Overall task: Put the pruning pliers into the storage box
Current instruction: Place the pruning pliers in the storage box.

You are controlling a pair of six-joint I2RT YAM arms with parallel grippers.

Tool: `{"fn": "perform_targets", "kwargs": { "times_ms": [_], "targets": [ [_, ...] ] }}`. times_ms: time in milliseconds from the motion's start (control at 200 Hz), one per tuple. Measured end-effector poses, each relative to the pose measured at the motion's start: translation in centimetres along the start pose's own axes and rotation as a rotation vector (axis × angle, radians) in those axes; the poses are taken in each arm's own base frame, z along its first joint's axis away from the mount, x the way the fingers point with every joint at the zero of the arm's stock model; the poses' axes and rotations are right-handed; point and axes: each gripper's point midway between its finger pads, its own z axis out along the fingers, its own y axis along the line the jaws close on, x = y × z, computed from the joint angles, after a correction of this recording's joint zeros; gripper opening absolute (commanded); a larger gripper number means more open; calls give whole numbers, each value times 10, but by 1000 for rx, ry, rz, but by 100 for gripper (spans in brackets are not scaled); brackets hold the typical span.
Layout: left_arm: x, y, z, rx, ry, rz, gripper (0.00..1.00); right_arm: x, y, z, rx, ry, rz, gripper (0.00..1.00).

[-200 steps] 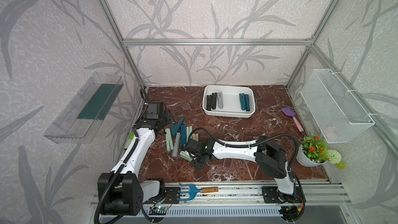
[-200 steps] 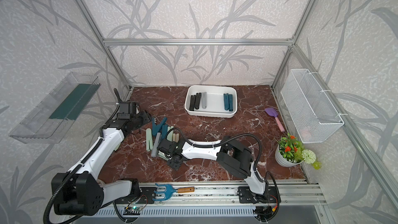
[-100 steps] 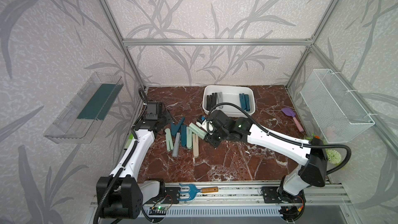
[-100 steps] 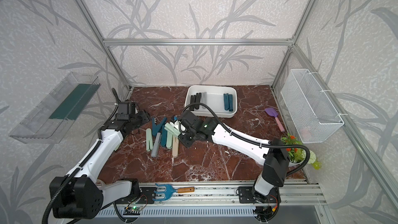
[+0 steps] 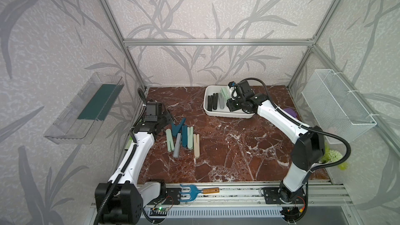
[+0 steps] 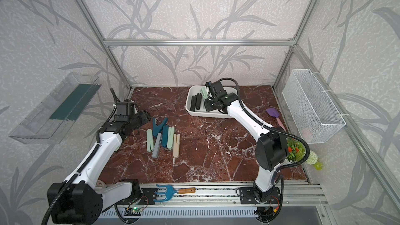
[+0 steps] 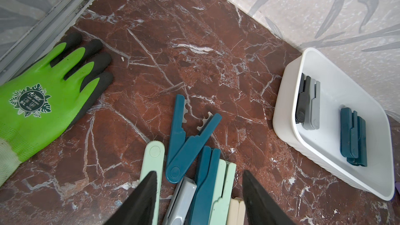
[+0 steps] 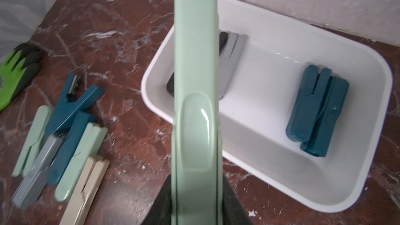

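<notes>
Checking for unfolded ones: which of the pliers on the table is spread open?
The dark teal pliers with toothed tips showing: its arms splay in a V, while the other loose pliers lie folded.

High over my front rail (image 5: 238, 191), both top views sit side by side, looking steeply down and inward. They share nearly everything, from the marble floor (image 5: 238, 152) (image 6: 216, 154) to the back wall (image 5: 216, 66).

My left wrist camera rides low and close behind my left gripper (image 7: 199, 198), jaws apart. It faces across the loose pruning pliers (image 7: 190, 139) toward the storage box (image 7: 283, 109), with a green glove (image 7: 43, 96) at the frame's edge.

My right wrist camera looks down along the mint pliers (image 8: 194, 61) clamped in my right gripper (image 8: 195, 202), close over the same box, pile and glove.
</notes>
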Motion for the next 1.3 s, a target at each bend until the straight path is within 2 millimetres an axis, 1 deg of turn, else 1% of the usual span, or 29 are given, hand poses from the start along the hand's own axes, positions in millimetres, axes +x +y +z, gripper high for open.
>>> {"fn": "perform_targets", "kwargs": {
  "times_ms": [75, 125, 195, 255, 325, 405, 570, 655, 715, 825, 1050, 1300],
  "targets": [
    [-1, -1, -2, 7, -4, 0, 63, -6, -24, 28, 38, 9, 53, 24],
    [-1, -2, -3, 9, -5, 0, 63, -6, -38, 47, 61, 20, 85, 24],
    [-2, -2, -4, 13, -9, 1, 63, -4, -55, 72, 91, 40, 116, 24],
    [-2, -3, -6, 17, -14, 2, 63, -4, -65, 91, 112, 50, 139, 24],
    [-3, -3, -9, 20, -18, 2, 63, -4, -72, 111, 124, 56, 159, 24],
    [-3, -3, -11, 22, -22, 3, 63, -7, -74, 130, 128, 57, 178, 24],
    [1, 0, -13, 19, -19, 4, 63, -17, -76, 161, 130, 37, 211, 24],
    [4, 1, -14, 17, -15, 7, 63, -17, -77, 172, 135, 42, 223, 24],
    [5, 2, -16, 17, -16, 10, 63, -13, -77, 177, 137, 56, 229, 24],
    [5, 2, -19, 19, -23, 12, 62, -7, -78, 180, 150, 76, 237, 24],
    [6, 3, -19, 18, -22, 18, 63, -3, -80, 181, 168, 83, 252, 24],
    [6, 3, -19, 17, -22, 22, 63, 16, -84, 198, 188, 123, 270, 24]
  ]
}}
